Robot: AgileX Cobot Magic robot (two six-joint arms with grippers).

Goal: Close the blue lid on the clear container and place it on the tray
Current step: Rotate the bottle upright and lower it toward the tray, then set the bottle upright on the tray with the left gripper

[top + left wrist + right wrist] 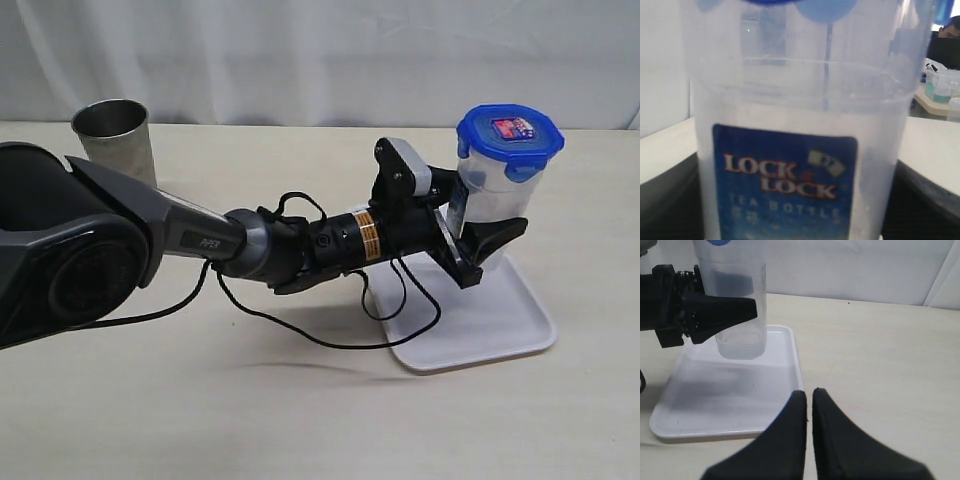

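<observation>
The clear container (492, 195) stands upright with the blue lid (510, 128) on its top. My left gripper (490, 218) is part open around its lower body from the side, over the far part of the white tray (500, 320). Whether its base touches the tray I cannot tell. In the left wrist view the container (800, 125) with its blue label fills the frame, with a black finger (932, 200) at each side. My right gripper (809, 392) is shut and empty, raised over the table by the tray's (715, 405) corner, apart from the container (740, 305).
A grey steel cup (112, 135) stands at the back left of the table. The left arm (200, 240) and its black cable (300, 335) stretch across the middle of the table towards the tray.
</observation>
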